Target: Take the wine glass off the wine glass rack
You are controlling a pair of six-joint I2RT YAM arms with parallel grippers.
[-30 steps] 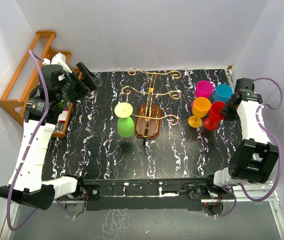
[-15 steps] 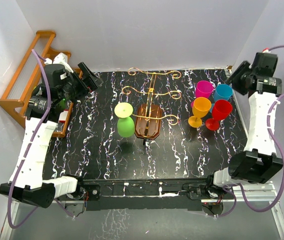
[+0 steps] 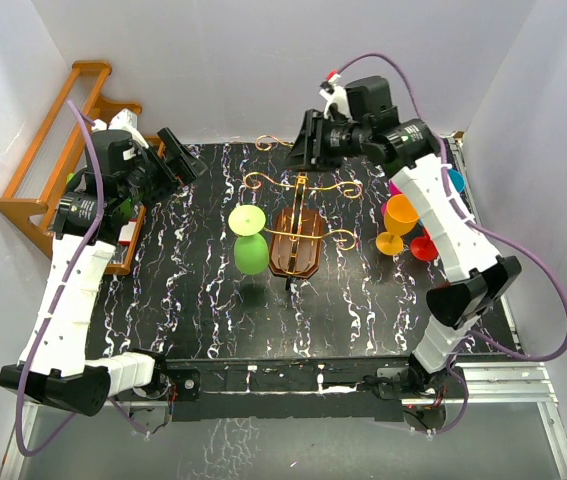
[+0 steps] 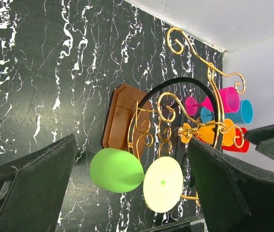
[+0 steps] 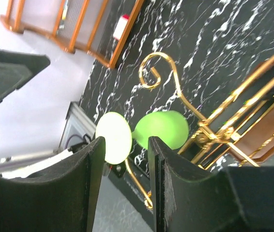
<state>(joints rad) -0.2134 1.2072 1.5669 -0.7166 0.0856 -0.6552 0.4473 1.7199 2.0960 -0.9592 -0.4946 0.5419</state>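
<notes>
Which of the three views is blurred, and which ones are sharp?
Right wrist view: smeared, the wine glass rack and green wine glass have soft edges. Left wrist view: sharp on the marble table. Top view: sharp, even light, no strong glare.

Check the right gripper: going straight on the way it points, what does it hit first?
Most likely the green wine glass hanging on the rack: its pale foot and stem sit in line between the open fingers of the right gripper. Depth is unclear.
</notes>
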